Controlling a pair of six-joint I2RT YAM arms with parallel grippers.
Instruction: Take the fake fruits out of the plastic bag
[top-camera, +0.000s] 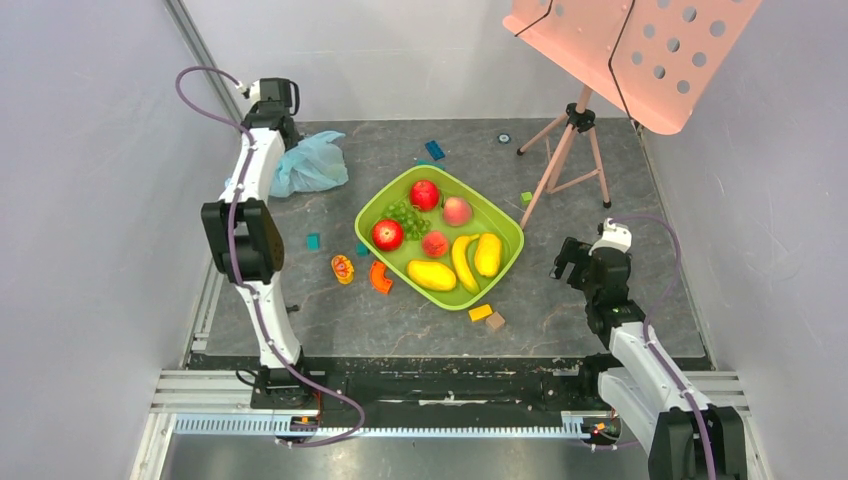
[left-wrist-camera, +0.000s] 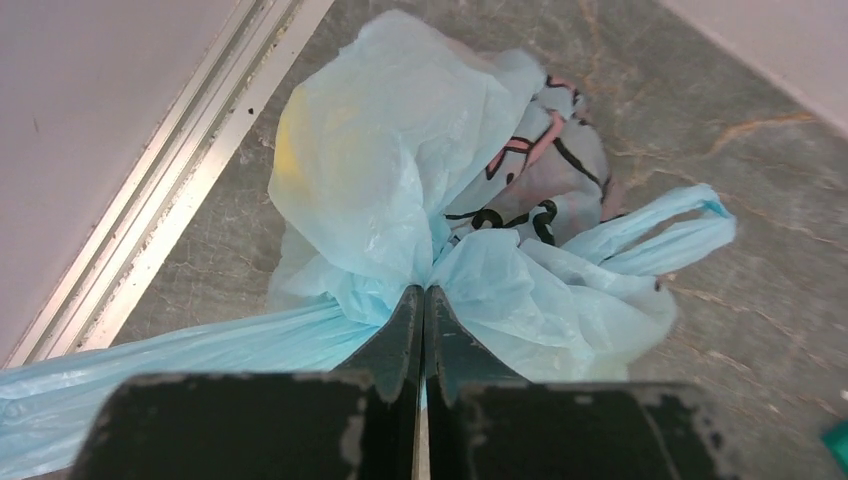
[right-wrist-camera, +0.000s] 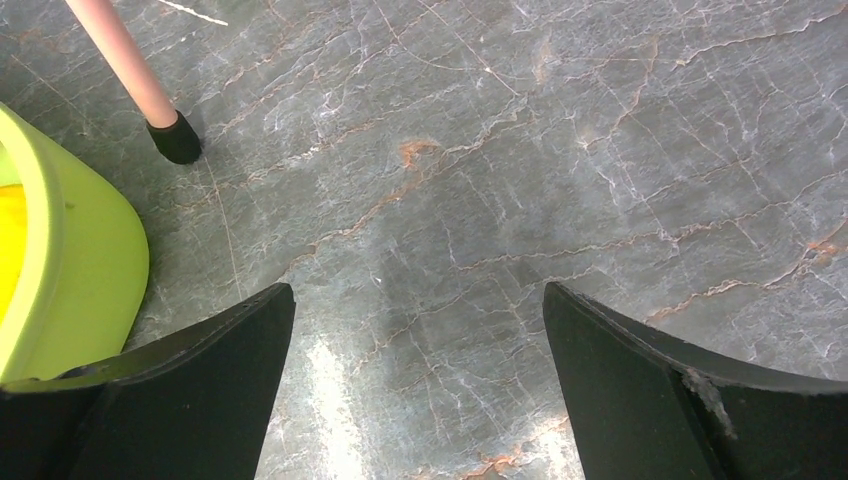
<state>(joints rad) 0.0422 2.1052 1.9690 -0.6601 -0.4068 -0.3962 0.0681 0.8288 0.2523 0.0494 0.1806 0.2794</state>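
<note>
The left jaws are closed tight on a fold of the plastic bag, its bulk lying just beyond them at the far left corner of the surface; the right jaws stand wide apart, empty.

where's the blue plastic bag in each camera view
Top external: plastic bag at upper left, by the left arm's tip.
Left wrist: fills the centre, pinched by the shut left gripper.
Right wrist: not in it.
Shared landmark: the grey marbled table, in all three.
</note>
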